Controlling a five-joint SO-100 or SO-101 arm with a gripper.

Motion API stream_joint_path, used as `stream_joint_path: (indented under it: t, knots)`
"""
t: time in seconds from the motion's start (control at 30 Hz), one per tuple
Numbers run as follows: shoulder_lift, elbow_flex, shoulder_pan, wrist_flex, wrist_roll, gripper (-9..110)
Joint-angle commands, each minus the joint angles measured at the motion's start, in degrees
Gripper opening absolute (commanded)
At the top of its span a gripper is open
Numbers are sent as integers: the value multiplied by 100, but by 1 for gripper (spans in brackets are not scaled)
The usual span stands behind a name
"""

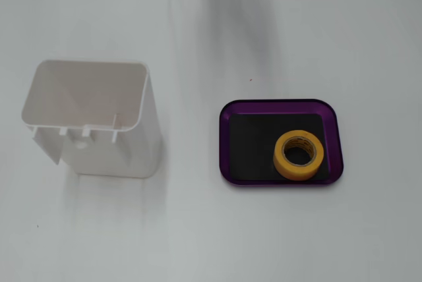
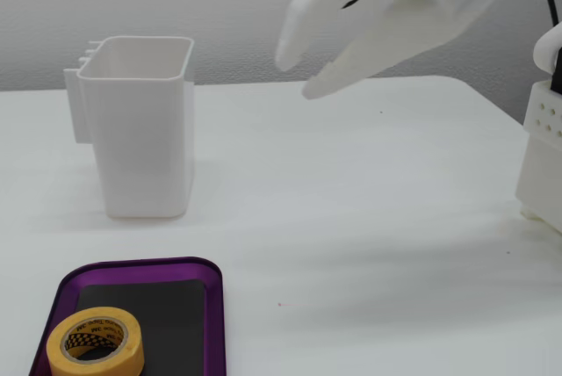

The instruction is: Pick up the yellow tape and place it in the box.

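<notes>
White tabletop (image 2: 369, 218); yellow tape (image 1: 300, 155) sits flat in the purple tray (image 1: 228, 143), near-right corner in the top-down fixed view. Gripper (image 2: 299, 75) hangs high, fingers apart, empty; placing still to be done.

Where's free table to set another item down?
Widest bare patch: on the gripper's side of the white container and the purple tray. Table is also clear in front of both. The tray is tight: yellow tape fills its corner. The end effector hangs open above the table.
</notes>
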State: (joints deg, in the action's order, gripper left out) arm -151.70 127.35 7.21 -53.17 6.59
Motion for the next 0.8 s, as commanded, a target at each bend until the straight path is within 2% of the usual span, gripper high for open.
stream_joint_path:
  t: [0.0, 0.17, 0.3, 0.47, 0.63, 0.77]
  knots:
    - [-1538, 984, 18, -105, 35, 5]
    - [-3463, 2733, -26, -35, 35, 5]
    - [-4649, 3876, -598, -26, -44, 5]
    - [-4509, 4764, -1125, -97, -141, 5]
    - [-4403, 4922, -1090, -378, -1125, 5]
    - [-4403, 4931, -756, -800, -1310, 0]
